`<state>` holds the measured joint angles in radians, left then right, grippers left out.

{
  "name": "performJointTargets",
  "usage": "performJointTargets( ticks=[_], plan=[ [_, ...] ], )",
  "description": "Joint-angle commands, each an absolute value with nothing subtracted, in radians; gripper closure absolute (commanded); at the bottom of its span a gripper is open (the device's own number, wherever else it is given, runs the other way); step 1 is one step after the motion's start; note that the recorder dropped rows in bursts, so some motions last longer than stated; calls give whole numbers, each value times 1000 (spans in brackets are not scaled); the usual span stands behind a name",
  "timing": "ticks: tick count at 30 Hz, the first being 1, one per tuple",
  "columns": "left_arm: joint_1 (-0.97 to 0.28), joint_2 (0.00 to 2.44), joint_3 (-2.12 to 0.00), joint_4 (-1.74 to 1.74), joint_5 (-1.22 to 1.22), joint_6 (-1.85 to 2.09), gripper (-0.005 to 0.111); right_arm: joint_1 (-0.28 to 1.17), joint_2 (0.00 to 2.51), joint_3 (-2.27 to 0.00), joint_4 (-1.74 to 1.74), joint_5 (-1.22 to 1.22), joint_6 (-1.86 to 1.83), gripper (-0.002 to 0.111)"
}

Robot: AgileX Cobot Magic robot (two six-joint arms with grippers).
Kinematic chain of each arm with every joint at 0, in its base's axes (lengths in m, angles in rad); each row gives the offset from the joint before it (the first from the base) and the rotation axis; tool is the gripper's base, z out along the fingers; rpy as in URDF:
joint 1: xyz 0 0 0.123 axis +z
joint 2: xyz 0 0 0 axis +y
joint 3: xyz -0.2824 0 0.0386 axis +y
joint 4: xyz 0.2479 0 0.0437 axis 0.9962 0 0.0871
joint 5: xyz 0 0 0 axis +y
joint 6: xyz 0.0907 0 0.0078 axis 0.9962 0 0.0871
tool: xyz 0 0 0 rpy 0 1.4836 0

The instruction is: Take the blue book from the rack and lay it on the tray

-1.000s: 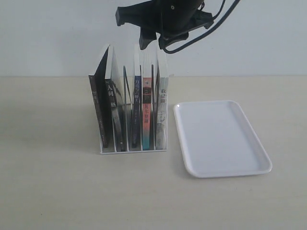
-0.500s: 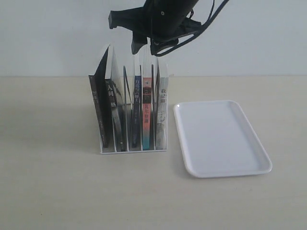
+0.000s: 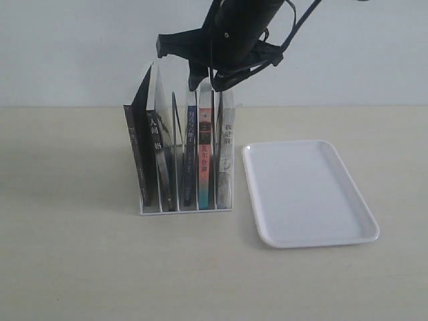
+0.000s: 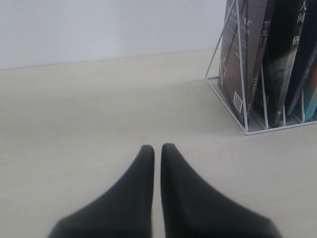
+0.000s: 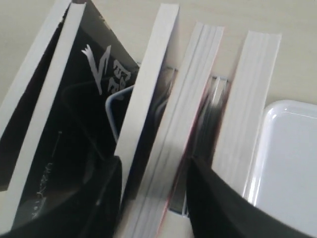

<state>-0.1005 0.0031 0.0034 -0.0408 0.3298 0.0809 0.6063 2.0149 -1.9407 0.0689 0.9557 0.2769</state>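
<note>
The white wire rack (image 3: 187, 210) holds several upright books. The blue book (image 3: 191, 152) shows its dark blue spine in a middle slot, beside the red-and-teal-spined book (image 3: 204, 157). My right gripper (image 3: 204, 85) hangs just above the book tops. In the right wrist view it (image 5: 154, 163) is open, and the jaws straddle the tops of the blue book (image 5: 151, 84) and the red-edged book (image 5: 190, 99); I cannot tell if they touch. The white tray (image 3: 307, 194) lies right of the rack. My left gripper (image 4: 157, 148) is shut on nothing, low over the table near the rack (image 4: 223, 102).
Two black-covered books (image 3: 144, 157) lean at the rack's left end and a white-spined book (image 3: 227, 157) stands at its right end, next to the tray (image 5: 290, 148). A pale wall rises behind the table (image 3: 80, 267).
My right gripper has shifted left and come down from above the rack to the book tops. The books, rack and tray have not moved.
</note>
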Motion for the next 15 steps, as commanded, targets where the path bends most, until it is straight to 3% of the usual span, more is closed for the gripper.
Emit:
performJointTargets(
  ticks=[1,7,12,15],
  plan=[
    [-101,0,0,-40,314,74,102,579,2018,-1945,58,983,288,66],
    [-101,0,0,-40,314,74,102,577,2020,-1945,58,979,288,67],
    [-101,0,0,-40,314,74,102,577,2026,-1945,58,974,290,92],
    [-101,0,0,-40,314,74,102,577,2026,-1945,62,969,290,96]
  ],
)
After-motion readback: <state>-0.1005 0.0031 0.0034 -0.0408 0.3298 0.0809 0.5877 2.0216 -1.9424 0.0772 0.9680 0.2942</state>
